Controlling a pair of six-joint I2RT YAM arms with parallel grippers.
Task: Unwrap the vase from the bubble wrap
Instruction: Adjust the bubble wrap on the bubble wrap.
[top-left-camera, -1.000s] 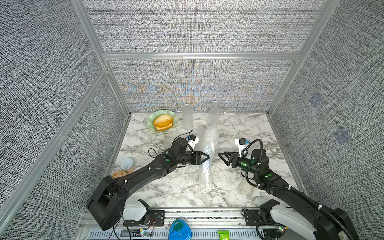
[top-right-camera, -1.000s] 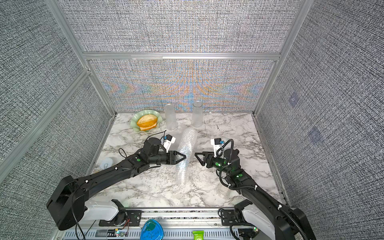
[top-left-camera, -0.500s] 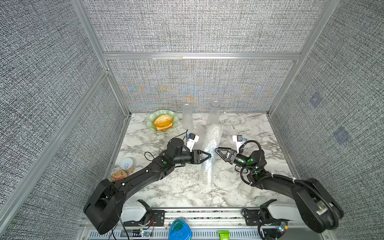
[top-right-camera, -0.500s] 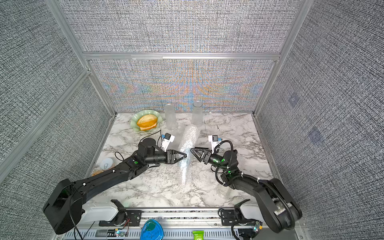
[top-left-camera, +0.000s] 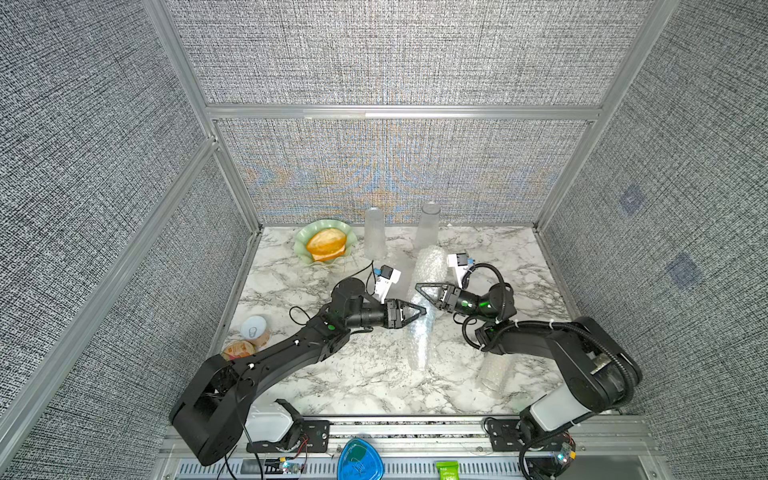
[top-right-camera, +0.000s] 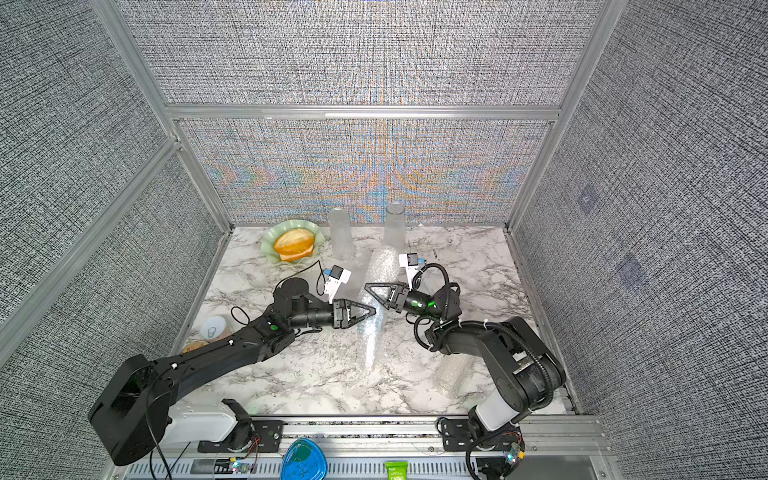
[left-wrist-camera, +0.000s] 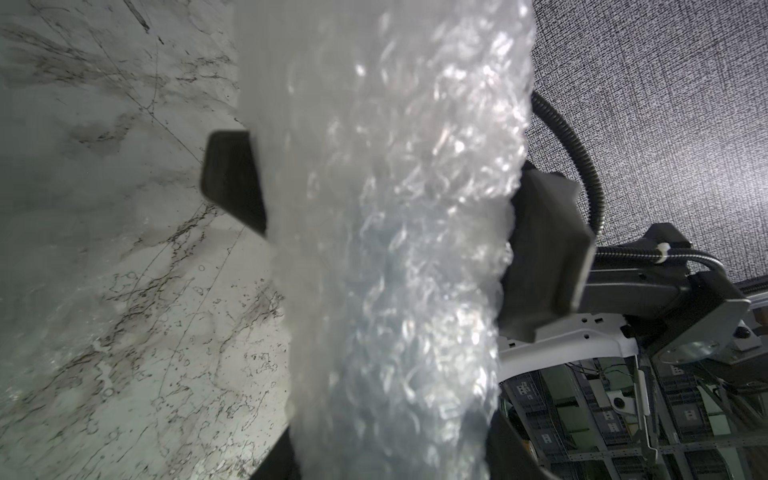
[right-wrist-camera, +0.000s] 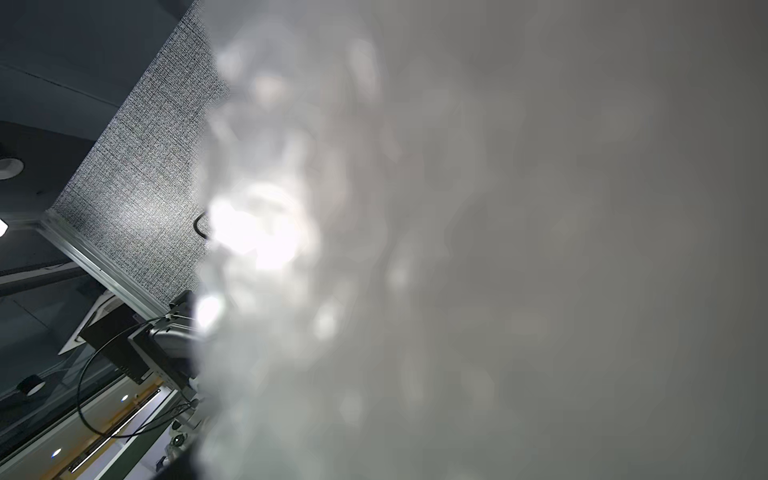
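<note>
Across the marble-patterned worktop (top-left-camera: 316, 374), white with grey veining, no readable brand, label or writing can be made out; small blue-and-white tags on the arms are too small to read. The space is enclosed by grey woven-fabric panels (top-left-camera: 395, 54) held in aluminium framing, with a metal rail along the near edge. The bubble wrap (top-left-camera: 424, 307) is seen as a long clear roll near the middle of the worktop in both top views, leaning from the near side toward the back. It is gripped by the left end effector (top-left-camera: 415, 312), whose fingers (left-wrist-camera: 232, 178) are half closed on either side of it in the left wrist view. The right end effector (top-left-camera: 422, 289) is spread wide at the roll's other side; whether it has hold cannot be told, its wrist view being filled with blur. A green dish (top-left-camera: 303, 245) with bread (top-left-camera: 326, 244), two clear tumblers (top-left-camera: 374, 232) and two cans (top-left-camera: 253, 328) stand apart.
</note>
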